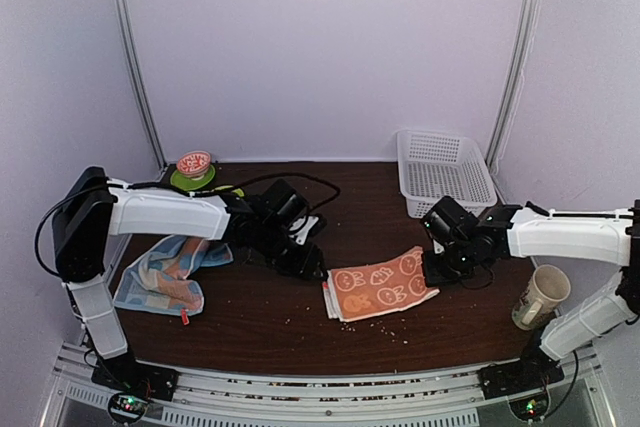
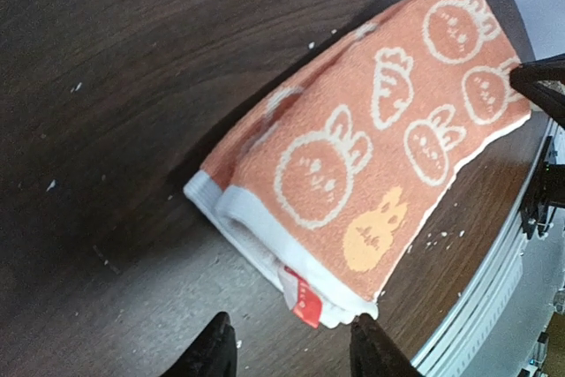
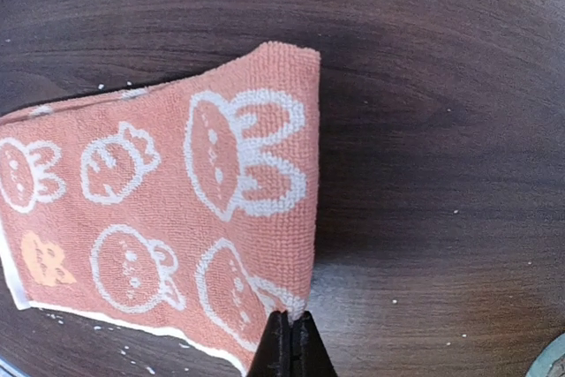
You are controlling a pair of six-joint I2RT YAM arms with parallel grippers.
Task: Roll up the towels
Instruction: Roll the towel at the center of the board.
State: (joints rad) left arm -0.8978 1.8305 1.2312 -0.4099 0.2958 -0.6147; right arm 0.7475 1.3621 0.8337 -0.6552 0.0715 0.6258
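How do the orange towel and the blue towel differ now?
The orange towel lies folded mid-table; the blue towel sits crumpled at the left. The orange towel has white rabbit print, the blue towel pastel patches. The right hand pinches the orange towel's corner; nothing grips the blue towel. Neither is rolled.

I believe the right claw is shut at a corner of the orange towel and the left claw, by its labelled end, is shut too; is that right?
Not quite: the left claw is open, its jaws apart just short of the labelled end of the orange towel, as the left wrist view shows. The right claw is indeed shut at the towel's corner.
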